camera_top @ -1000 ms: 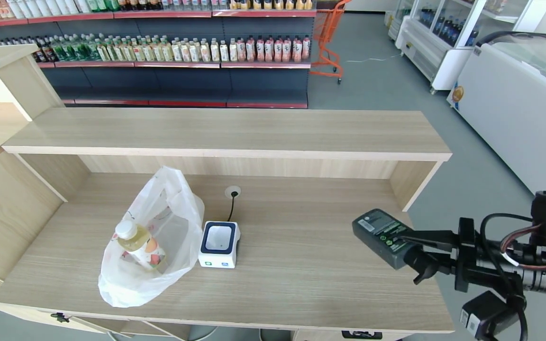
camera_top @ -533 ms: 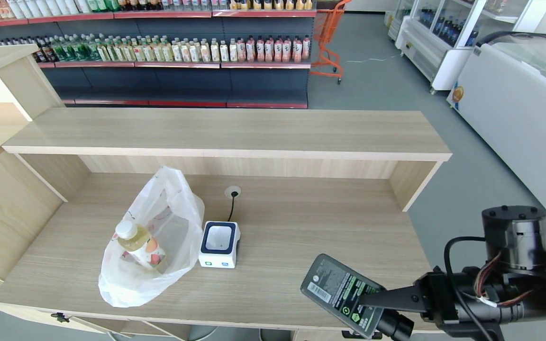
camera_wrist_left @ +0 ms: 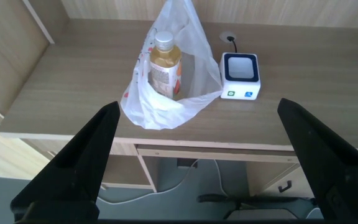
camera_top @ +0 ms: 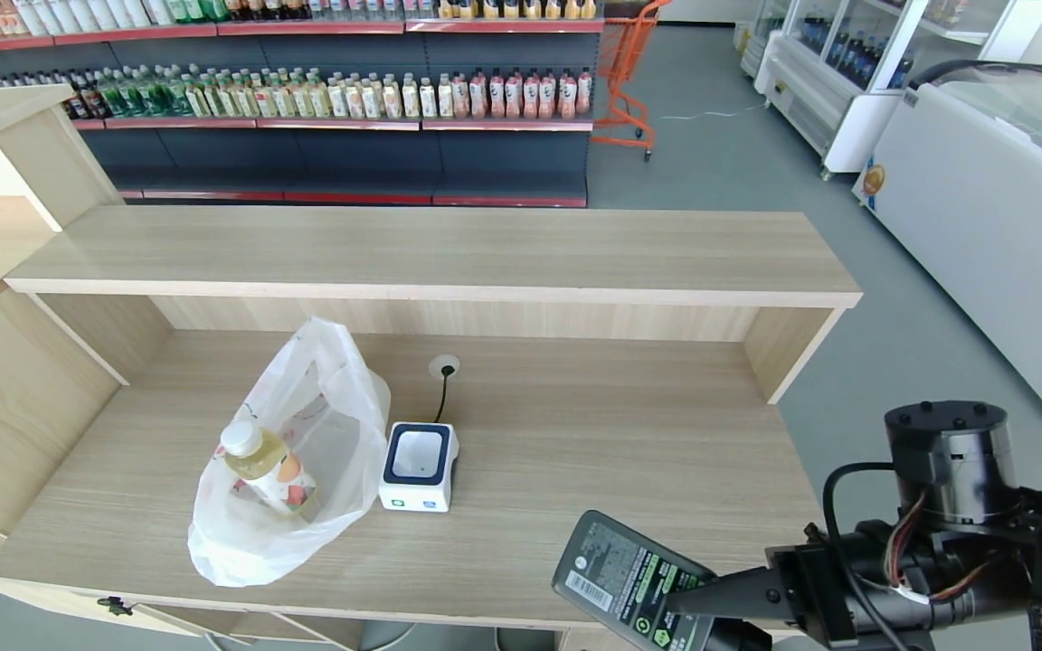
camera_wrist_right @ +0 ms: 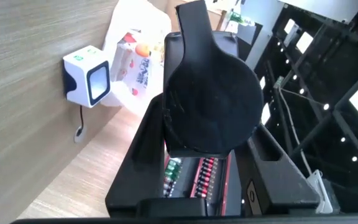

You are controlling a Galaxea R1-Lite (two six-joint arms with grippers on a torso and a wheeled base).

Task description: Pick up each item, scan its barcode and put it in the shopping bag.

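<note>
A dark grey flat pack (camera_top: 625,579) with a barcode label facing up hangs over the counter's front right edge, and my right gripper (camera_top: 697,599) is shut on it. In the right wrist view the pack (camera_wrist_right: 207,93) shows as a dark shape between the fingers. The white plastic shopping bag (camera_top: 295,425) stands at the counter's left with a drink bottle (camera_top: 263,466) inside. Just right of the bag sits a small white barcode scanner (camera_top: 419,466). My left gripper (camera_wrist_left: 197,109) is open and holds nothing, out in front of the counter edge facing the bag (camera_wrist_left: 185,93) and the scanner (camera_wrist_left: 241,76).
A raised wooden shelf (camera_top: 431,253) runs along the back of the counter (camera_top: 593,434), with side walls at both ends. The scanner's black cable (camera_top: 441,393) runs to a hole behind it. Bare counter lies between the scanner and the pack. Store shelves and freezers stand beyond.
My right gripper carried the pack from over the counter's right end, left to the front edge. The pack turned so its barcode label faces up.
</note>
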